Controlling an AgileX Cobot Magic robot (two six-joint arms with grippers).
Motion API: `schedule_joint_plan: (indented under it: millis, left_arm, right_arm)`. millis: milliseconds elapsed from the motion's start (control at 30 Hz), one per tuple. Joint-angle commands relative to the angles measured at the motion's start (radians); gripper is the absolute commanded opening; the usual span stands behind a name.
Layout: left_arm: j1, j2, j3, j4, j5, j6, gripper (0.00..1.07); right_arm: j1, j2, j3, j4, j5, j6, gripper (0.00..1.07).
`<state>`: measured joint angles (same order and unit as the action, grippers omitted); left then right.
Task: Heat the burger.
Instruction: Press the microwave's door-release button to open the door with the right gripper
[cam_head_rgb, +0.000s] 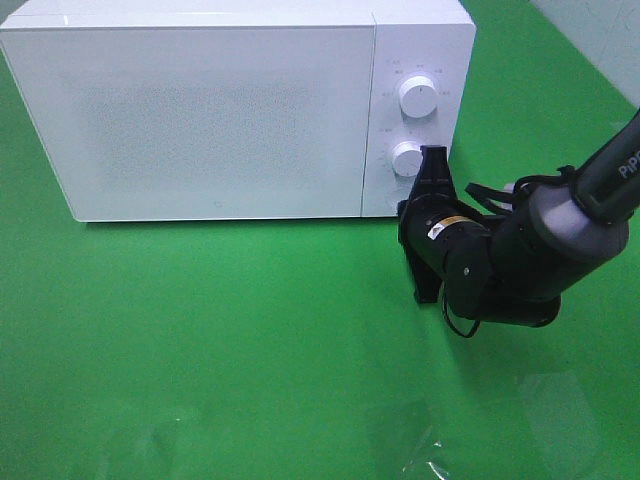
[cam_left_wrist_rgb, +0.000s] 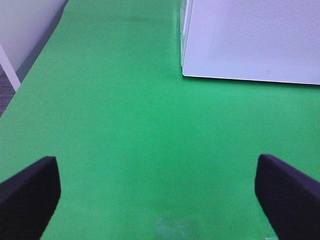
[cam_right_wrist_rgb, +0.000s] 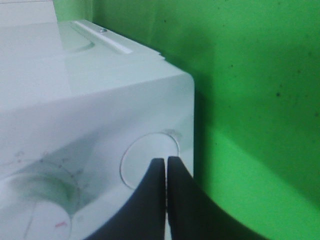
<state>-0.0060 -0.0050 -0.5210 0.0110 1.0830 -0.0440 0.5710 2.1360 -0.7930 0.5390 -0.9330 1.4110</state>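
Right fingers clenched at the microwave's panel; left fingers released.

The right fingers (cam_right_wrist_rgb: 150, 210) are pressed together with nothing between them, tips at the edge of a round flat button (cam_right_wrist_rgb: 145, 157) by the lower corner of the control panel; whether they touch it cannot be told; the lower knob (cam_head_rgb: 407, 158) is just beside them, the upper knob (cam_head_rgb: 417, 95) above it; the right arm (cam_head_rgb: 560, 230) comes in from 3 o'clock; the left fingers (cam_left_wrist_rgb: 30, 195) stand spread wide, grasping nothing, over the green table (cam_head_rgb: 250, 330); the white microwave (cam_head_rgb: 200, 110) sits at 11 o'clock with its door (cam_head_rgb: 190, 120) shut; the burger is visible in no view.
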Motion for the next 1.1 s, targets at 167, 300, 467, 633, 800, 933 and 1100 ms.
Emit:
schedule_joint_plan:
  millis: [167,300,467,633,800,933,1100]
  left_arm:
    - [0.002,-0.005,0.004,-0.004,-0.014,-0.001,0.98]
    - [0.002,-0.005,0.004,-0.004,-0.014,-0.001,0.98]
    - [0.002,-0.005,0.004,-0.004,-0.014,-0.001,0.98]
    - [0.002,-0.005,0.004,-0.004,-0.014,-0.001,0.98]
    - [0.002,-0.005,0.004,-0.004,-0.014,-0.001,0.98]
    - [0.002,-0.005,0.004,-0.004,-0.014,-0.001,0.98]
    - [0.002,-0.005,0.004,-0.004,-0.014,-0.001,0.98]
  right_arm:
    - [-0.024,0.017,-0.051,-0.018,0.006,-0.033,0.0]
    - [-0.027,0.017,-0.073,-0.017,0.003,-0.048,0.0]
    - [-0.049,0.02,-0.089,-0.014,-0.036,-0.07,0.0]
    - [-0.05,0.02,-0.102,-0.001,-0.086,-0.071,0.0]
    - [-0.05,0.02,-0.142,0.017,-0.148,-0.07,0.0]
    - [-0.05,0.02,-0.163,0.043,-0.224,-0.07,0.0]
    - [-0.05,0.04,-0.218,0.085,-0.342,-0.07,0.0]
